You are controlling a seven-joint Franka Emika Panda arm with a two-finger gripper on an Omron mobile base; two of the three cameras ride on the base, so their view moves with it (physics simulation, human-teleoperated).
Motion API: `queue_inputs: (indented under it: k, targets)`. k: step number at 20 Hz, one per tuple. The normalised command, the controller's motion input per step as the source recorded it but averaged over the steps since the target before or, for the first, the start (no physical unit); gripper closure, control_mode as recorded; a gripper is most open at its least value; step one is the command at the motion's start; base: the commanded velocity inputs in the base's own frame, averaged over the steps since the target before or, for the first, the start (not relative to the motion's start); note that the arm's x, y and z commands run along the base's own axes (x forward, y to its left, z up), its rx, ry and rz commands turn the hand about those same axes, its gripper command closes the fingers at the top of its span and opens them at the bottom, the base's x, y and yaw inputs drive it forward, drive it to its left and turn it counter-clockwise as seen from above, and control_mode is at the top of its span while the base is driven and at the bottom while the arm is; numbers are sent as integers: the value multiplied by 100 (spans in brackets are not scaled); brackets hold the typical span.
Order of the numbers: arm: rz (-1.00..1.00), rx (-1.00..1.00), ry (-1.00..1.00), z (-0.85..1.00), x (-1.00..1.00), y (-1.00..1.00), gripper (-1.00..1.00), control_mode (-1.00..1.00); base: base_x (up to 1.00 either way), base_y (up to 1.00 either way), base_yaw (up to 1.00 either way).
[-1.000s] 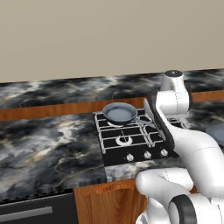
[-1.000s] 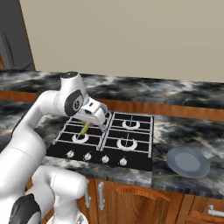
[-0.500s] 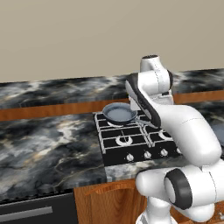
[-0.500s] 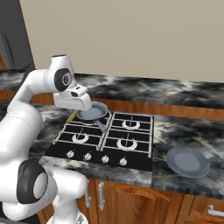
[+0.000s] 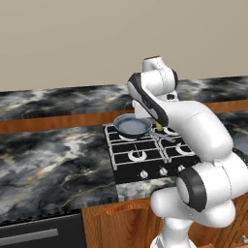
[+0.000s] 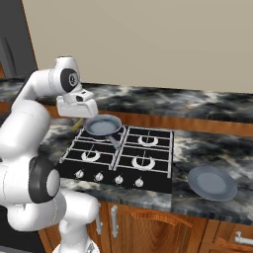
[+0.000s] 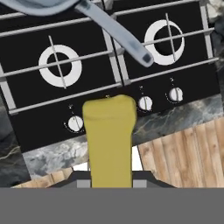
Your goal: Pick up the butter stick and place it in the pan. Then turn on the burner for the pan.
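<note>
The butter stick (image 7: 109,140), a pale-yellow bar, stands out between my fingers in the hand view, and my gripper (image 7: 109,183) is shut on it. A sliver of the butter stick (image 5: 159,127) shows just right of the pan in the left base view. The dark-grey pan (image 6: 102,125) with its blue-grey inside sits on the back-left grate, handle (image 7: 113,33) pointing toward the stove's front. My gripper (image 6: 79,122) hangs above the cooktop close beside the pan's rim. The burner under the pan is hidden by the pan.
The two front burners (image 7: 60,65) (image 7: 168,41) lie above the butter in the hand view, with silver knobs (image 7: 145,103) along the black cooktop's front edge. A blue-grey plate (image 6: 212,182) rests on the marble counter right of the stove.
The arm has swung from above the front-left burner back toward the pan, carrying the butter stick. The pan has stayed where it was.
</note>
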Motion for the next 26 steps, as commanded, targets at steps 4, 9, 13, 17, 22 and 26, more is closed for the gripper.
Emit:
queue_inputs:
  k: [4, 9, 13, 17, 22, 26]
  targets:
    - [0, 0, 0, 0, 28, 11, 100, -100, 0, 0, 0]
    - [0, 0, 0, -13, 33, 1, 100, -100, 0, 0, 0]
    - [0, 0, 0, -30, 36, 0, 100, -100, 0, 0, 0]
    - [3, 2, 0, -34, 36, 0, 100, -100, 0, 0, 0]
    - [4, 3, 0, -27, 41, 0, 100, -100, 0, 0, 0]
    - [5, 5, 0, -22, 40, 0, 100, -100, 0, 0, 0]
